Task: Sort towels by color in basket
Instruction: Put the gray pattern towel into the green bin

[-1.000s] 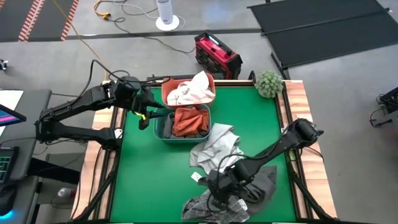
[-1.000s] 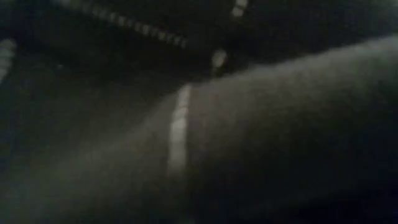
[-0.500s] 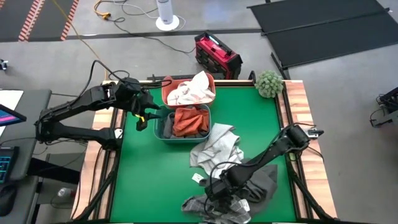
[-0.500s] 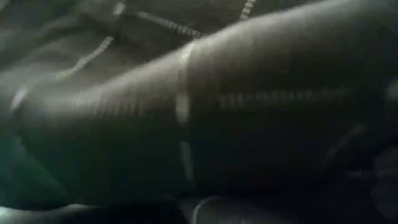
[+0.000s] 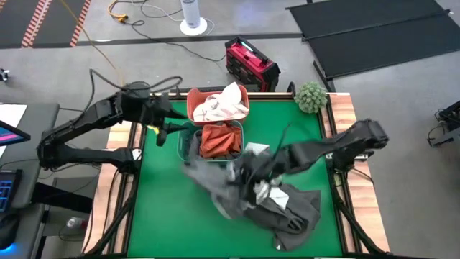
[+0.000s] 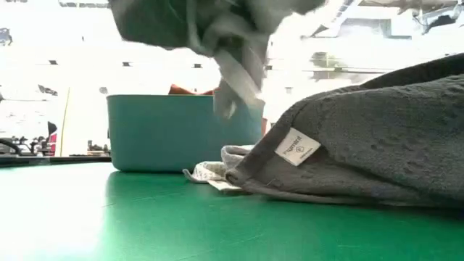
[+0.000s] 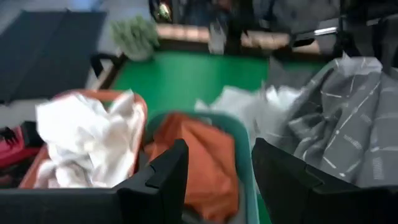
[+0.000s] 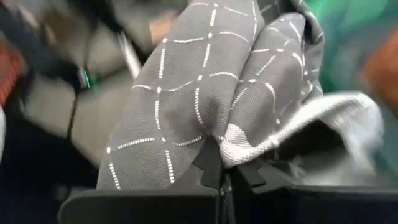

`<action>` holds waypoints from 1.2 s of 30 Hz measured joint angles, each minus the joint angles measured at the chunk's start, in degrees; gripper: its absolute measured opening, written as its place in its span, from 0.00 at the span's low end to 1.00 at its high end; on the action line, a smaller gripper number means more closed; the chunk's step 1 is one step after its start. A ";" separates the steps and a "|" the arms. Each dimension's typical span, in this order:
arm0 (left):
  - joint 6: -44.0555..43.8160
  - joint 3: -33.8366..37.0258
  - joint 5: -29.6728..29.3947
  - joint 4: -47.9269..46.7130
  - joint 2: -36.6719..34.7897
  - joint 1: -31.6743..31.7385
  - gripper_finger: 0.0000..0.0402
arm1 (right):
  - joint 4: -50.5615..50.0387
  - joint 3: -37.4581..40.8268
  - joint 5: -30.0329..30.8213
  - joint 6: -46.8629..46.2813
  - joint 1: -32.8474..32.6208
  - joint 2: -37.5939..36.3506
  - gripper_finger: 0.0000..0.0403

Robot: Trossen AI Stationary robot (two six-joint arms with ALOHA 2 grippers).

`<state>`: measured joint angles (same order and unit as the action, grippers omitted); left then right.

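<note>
Right gripper (image 5: 248, 175) sits at centre frame in the high view, fingers pinched on the grey-checked towel (image 8: 205, 93), which hangs lifted above the green counter (image 5: 172, 216). Dark grey towel (image 5: 295, 212) lies heaped at lower right. Teal tub (image 5: 182, 144) holds the rust-orange towel (image 5: 219, 139); orange tub (image 5: 191, 106) above it holds the white towel (image 5: 224, 103). Left gripper (image 5: 167, 124) hovers at the teal tub's left edge, fingers (image 7: 161, 180) spread.

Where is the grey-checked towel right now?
In the high view the grey-checked towel hangs lifted in the right claw over mid-table, just in front of the teal tub, beside the dark grey towel.
</note>
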<state>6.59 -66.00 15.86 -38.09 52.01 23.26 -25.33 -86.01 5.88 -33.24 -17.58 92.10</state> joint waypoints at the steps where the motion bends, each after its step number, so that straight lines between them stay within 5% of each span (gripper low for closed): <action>1: -1.49 0.00 0.00 1.22 -0.44 0.32 0.41 | 1.93 -0.01 0.31 2.15 1.30 -1.64 0.07; 11: -6.73 0.00 -4.26 4.22 -5.34 0.69 0.41 | 8.81 -0.05 0.27 14.80 14.23 -9.18 0.07; 22: -6.49 0.00 -18.56 3.81 -8.17 0.69 0.42 | 15.10 -0.05 0.49 18.74 22.81 4.55 0.08; 29: -10.57 2.68 -18.36 3.72 -4.96 0.60 0.42 | 2.68 -0.03 -2.46 17.81 23.61 14.16 0.08; 36: -17.05 8.31 -10.59 5.92 4.43 0.54 0.42 | -4.01 -0.03 -8.26 15.80 22.93 16.70 0.11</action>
<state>-10.46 -57.69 5.27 -32.17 56.44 23.79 -29.34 -86.04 -2.38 -17.44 5.36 108.80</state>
